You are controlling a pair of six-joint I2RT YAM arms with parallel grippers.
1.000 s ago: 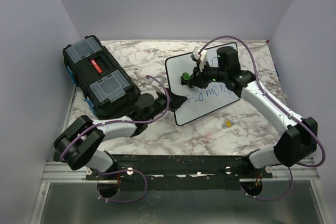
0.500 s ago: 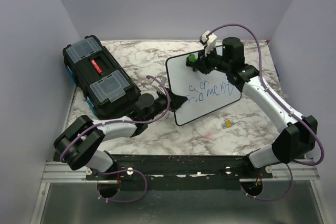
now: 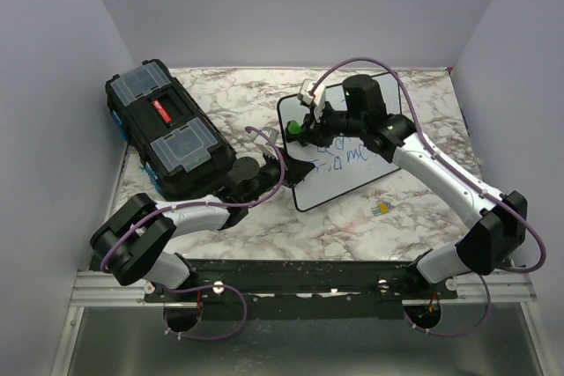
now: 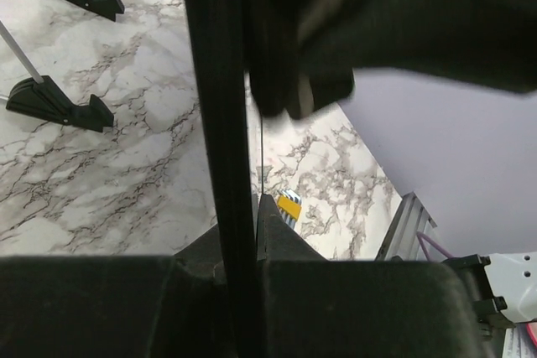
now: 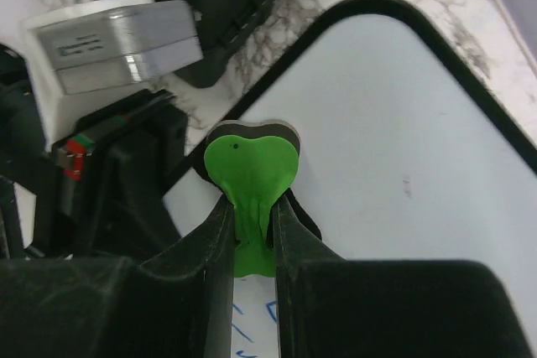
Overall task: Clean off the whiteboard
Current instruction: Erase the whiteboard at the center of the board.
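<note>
The whiteboard [image 3: 337, 184] lies on the marble table, tilted, with blue handwriting [image 3: 354, 156] across its middle. My right gripper [image 3: 298, 132] is shut on a green heart-shaped eraser [image 5: 250, 165] with a black pad, pressed on the board's upper-left corner [image 5: 394, 132]. Blue strokes [image 5: 252, 334] show just in front of the eraser. My left gripper [image 3: 280, 163] is shut on the board's left edge. In the left wrist view the black frame [image 4: 216, 106] runs between the jaws of that gripper [image 4: 243, 217].
A black toolbox [image 3: 167, 134] stands at the left, close to the board's corner. A small yellow-and-striped item [image 3: 382, 209] lies in front of the board; it also shows in the left wrist view [image 4: 289, 205]. Two black feet [image 4: 59, 105] rest on the marble.
My right gripper swept with the eraser from the board's top edge leftward and down to its upper-left corner. The left gripper and board have not moved.
</note>
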